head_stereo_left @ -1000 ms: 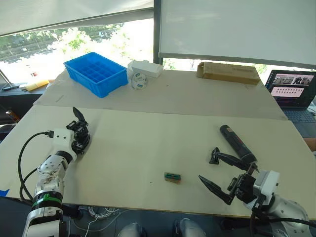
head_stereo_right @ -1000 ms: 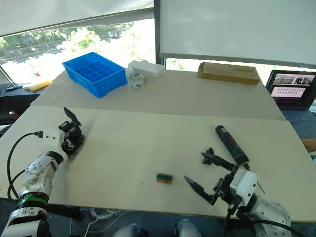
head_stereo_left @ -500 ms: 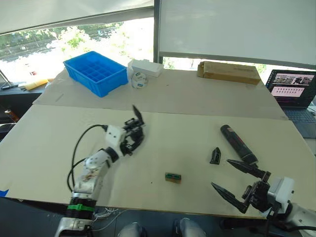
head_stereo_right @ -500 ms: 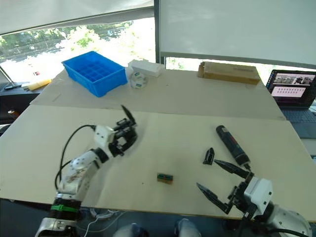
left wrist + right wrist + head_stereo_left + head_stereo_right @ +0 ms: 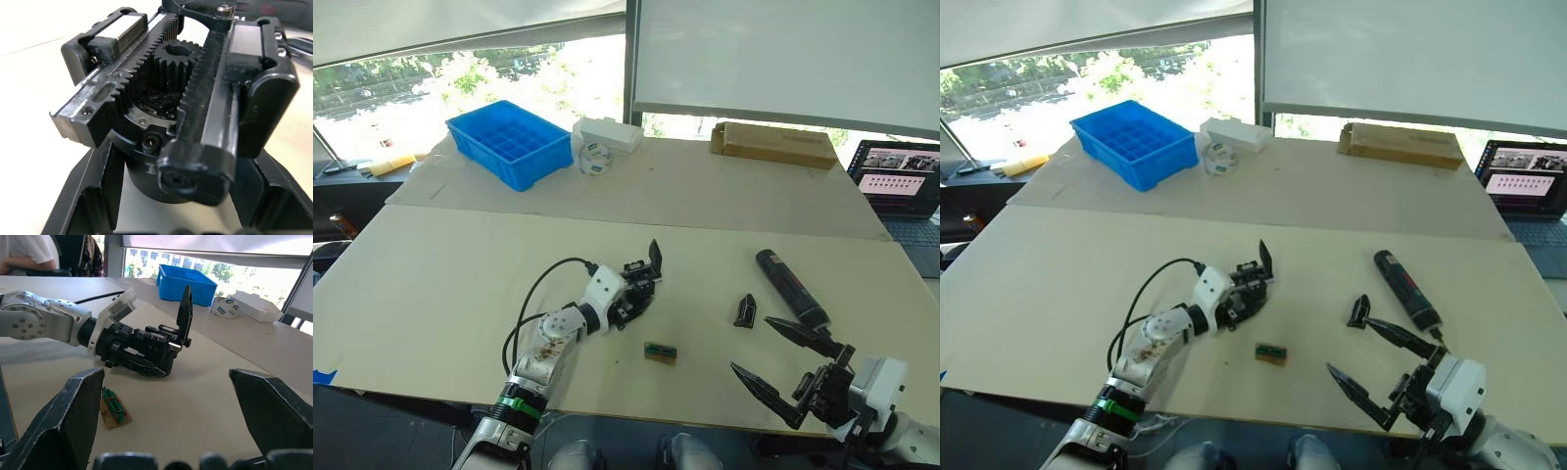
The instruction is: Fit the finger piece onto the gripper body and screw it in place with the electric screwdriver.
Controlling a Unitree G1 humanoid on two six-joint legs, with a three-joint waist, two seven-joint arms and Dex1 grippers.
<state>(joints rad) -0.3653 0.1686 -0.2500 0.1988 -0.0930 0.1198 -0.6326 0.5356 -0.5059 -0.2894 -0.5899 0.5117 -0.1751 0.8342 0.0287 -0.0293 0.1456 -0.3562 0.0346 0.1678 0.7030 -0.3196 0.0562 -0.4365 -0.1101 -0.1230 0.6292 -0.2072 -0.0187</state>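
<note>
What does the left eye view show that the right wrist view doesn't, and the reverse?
Left eye view alone: the screwdriver and the finger piece lying apart beside it on the table, plus a laptop and a cardboard box. Right wrist view alone: a person's white sleeve. Both: the left gripper shut on the gripper body, the green-topped block, the blue bin, and the right gripper, jaws open.
</note>
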